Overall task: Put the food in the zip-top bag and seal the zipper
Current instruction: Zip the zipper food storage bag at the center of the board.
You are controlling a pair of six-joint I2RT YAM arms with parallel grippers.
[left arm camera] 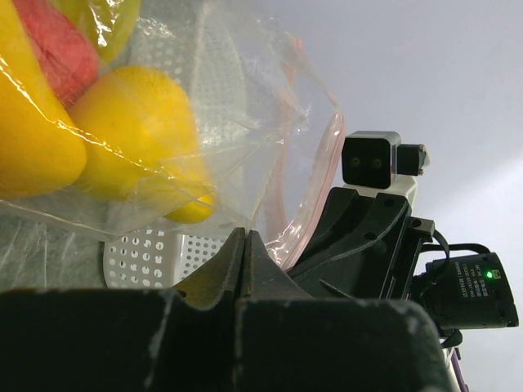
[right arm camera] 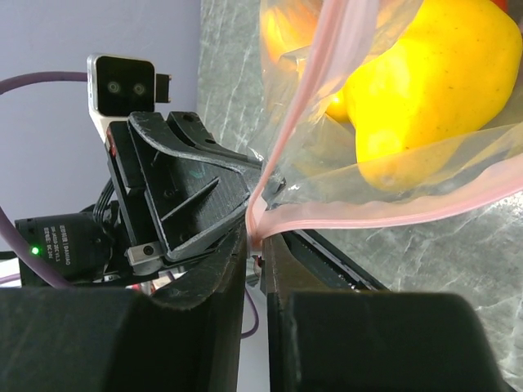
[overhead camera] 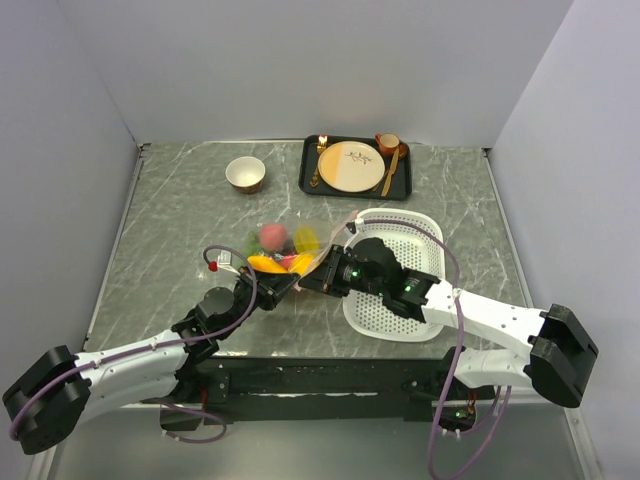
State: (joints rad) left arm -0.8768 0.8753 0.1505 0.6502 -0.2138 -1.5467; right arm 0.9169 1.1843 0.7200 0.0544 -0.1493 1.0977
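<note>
Clear zip-top bag (overhead camera: pixel 283 250) lies lengthwise between both pincers, mouth rightward.

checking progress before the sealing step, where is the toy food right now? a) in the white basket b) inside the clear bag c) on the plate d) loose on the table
b: through the clear plastic of the zip-top bag the yellow and red food shows inside it, while the white basket holds no fruit in the part that shows.

food (overhead camera: pixel 278 243) in zip-top bag (overhead camera: pixel 300 228) — basket (overhead camera: pixel 420 238) right, tray (overhead camera: pixel 310 160) behind
</note>
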